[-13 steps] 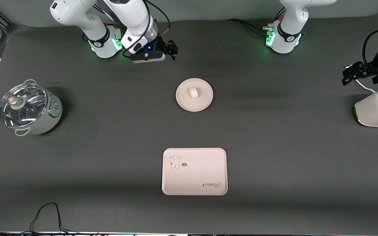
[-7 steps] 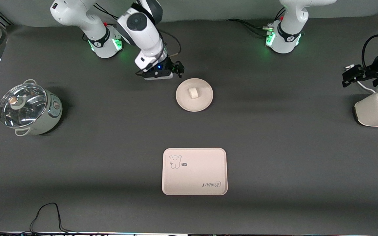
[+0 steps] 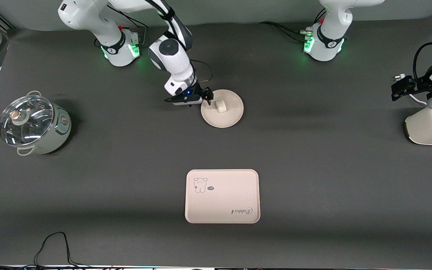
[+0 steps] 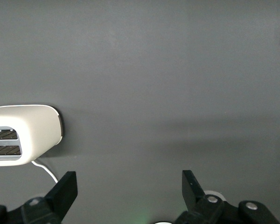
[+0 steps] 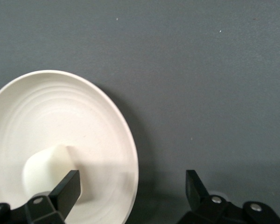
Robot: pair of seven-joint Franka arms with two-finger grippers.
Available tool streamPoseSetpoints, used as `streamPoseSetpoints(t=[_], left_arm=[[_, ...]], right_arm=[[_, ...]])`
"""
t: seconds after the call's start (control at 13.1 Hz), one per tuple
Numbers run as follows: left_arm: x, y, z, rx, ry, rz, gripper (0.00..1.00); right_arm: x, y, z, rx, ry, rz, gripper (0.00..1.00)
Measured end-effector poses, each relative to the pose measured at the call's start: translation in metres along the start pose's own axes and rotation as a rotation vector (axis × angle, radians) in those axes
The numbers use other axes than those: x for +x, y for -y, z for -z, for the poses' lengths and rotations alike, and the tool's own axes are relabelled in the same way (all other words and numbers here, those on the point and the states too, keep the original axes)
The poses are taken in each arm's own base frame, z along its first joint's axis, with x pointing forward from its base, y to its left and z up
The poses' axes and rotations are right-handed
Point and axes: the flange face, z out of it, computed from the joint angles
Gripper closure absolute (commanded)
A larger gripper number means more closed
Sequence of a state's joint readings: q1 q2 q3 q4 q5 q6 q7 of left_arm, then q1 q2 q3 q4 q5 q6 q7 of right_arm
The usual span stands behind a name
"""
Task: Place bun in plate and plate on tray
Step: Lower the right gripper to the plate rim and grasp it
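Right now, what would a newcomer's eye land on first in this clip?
First, the right gripper, open, straddling the rim of the plate mid-table; the bun already sits in the plate. Next, the tray, nearer the front camera than the plate. The left gripper waits, open, over the toaster at the left arm's end.

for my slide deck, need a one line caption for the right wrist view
Open right gripper straddling the rim of the round cream plate, small off-white bun resting inside.
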State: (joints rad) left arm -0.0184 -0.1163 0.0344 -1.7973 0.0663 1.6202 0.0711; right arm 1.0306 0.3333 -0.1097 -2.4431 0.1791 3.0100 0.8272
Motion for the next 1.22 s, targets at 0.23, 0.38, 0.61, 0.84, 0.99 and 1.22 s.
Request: streamPoseSetpoints(t=[0.23, 0.38, 0.61, 0.84, 0.99, 1.22], left_arm=[[-0.0001, -0.0001, -0.0001, 0.0, 0.001, -0.003, 0.0], [-0.0001, -0.0003, -0.0001, 0.0, 0.001, -0.007, 0.0], [-0.0001, -0.0013, 0.0, 0.0, 0.001, -0.012, 0.0], [-0.0019, -0.0016, -0.0004, -0.001, 0.014, -0.029, 0.0], [-0.0022, -0.0016, -0.0004, -0.001, 0.016, -0.033, 0.0], [-0.0029, -0.0012, 0.0004, -0.001, 0.015, -0.034, 0.0]], right_arm=[[-0.0035, -0.0059, -0.0169, -0.002, -0.014, 0.002, 0.01], [-0.0033, -0.0056, -0.0171, -0.002, -0.015, 0.0, 0.24], [-0.0032, -0.0052, -0.0169, -0.001, -0.015, 0.0, 0.66], [-0.003, -0.005, -0.0168, -0.001, -0.016, -0.001, 0.87], [-0.0025, -0.0039, -0.0163, 0.001, -0.017, 0.0, 0.96], [-0.0013, -0.0005, -0.0119, 0.013, -0.024, 0.001, 0.97]])
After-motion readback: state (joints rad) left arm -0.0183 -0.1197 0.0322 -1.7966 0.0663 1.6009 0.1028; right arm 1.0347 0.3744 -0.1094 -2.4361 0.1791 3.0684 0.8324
